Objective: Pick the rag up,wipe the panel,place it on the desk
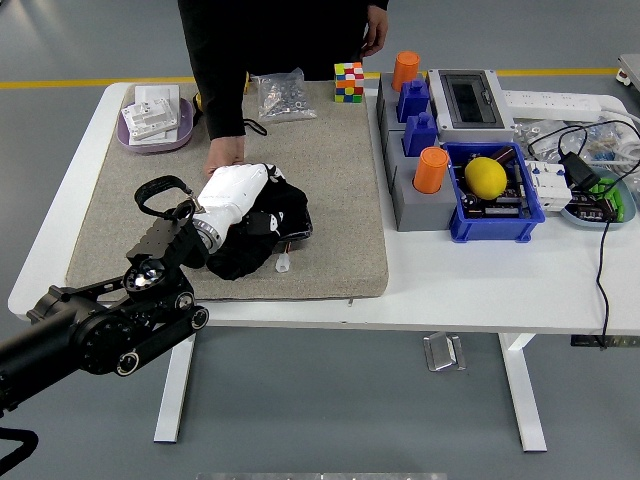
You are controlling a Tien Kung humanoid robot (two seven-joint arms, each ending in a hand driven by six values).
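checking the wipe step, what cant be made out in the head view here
- Panel under the black cloth rag: almost all covered by the rag in the head view.
- Left white robot hand: fingers buried in the rag, grip unclear.
- Person's hand: partly behind the robot hand.
- Right hand: outside the frame.

The left arm (100, 325) is black with round silver-capped joints. Its left hand (232, 195) has a white shell. The person (260, 40) wears black sleeves.
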